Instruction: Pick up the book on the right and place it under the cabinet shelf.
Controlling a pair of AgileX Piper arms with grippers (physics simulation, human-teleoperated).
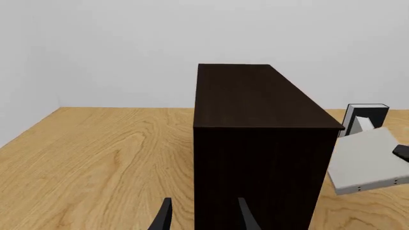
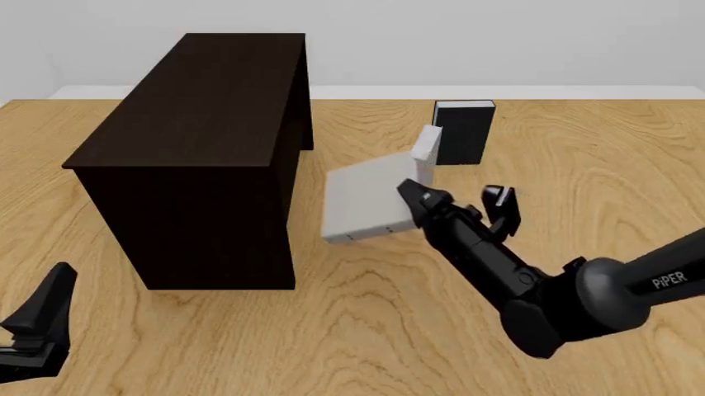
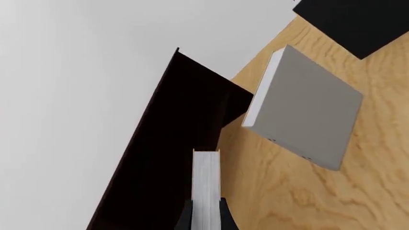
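Note:
The pale grey book [image 2: 364, 202] lies tilted just right of the dark cabinet [image 2: 198, 157]. My right gripper [image 2: 410, 198] is shut on the book's right edge. In the right wrist view the book's white page edge [image 3: 206, 187] sits between the fingers of the right gripper [image 3: 205, 218], pointing at the cabinet [image 3: 166, 158]. The left wrist view shows the book [image 1: 364, 163] with two dots on its spine, beside the cabinet [image 1: 255, 143]. My left gripper [image 2: 42, 326] is open and empty at the near left; the left wrist view shows it [image 1: 204, 218] facing the cabinet. The inner shelf is hidden.
A similar grey book [image 2: 428, 144] stands behind the held one, leaning by an upright black book [image 2: 464, 132]. Both show in the right wrist view, the grey one [image 3: 307, 115] and the black one [image 3: 351, 24]. The wooden table [image 2: 617, 165] extends right.

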